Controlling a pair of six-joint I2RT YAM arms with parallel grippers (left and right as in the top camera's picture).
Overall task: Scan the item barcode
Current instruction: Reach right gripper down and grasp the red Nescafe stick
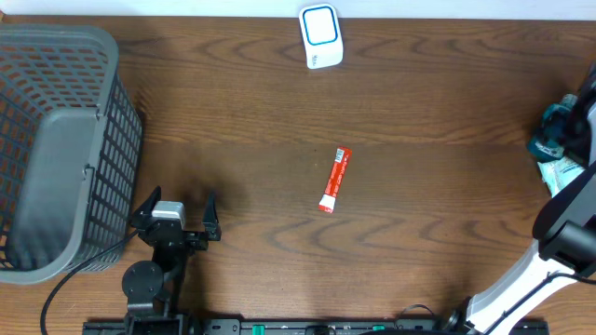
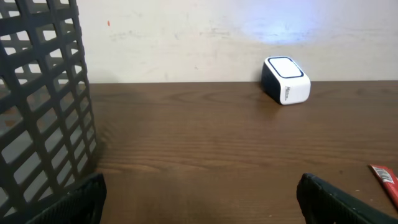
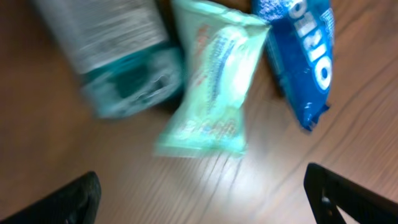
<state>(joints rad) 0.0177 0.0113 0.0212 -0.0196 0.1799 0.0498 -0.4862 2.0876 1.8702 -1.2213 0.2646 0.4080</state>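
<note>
A slim red packet (image 1: 334,180) lies flat in the middle of the table; the left wrist view catches its end at the right edge (image 2: 387,180). The white scanner (image 1: 321,36) with a blue-ringed face stands at the far edge (image 2: 286,79). My left gripper (image 1: 180,197) hovers near the front left, open and empty (image 2: 202,193), well left of the packet. My right gripper (image 3: 202,193) hovers open over the table at the far right, nothing between its fingers, just short of a mint-green packet (image 3: 211,87).
A grey mesh basket (image 1: 56,140) fills the left side, close to my left gripper (image 2: 43,112). At the right edge lie a teal bottle (image 3: 118,56) and a blue Oreo pack (image 3: 305,56), partly under the right arm (image 1: 568,223).
</note>
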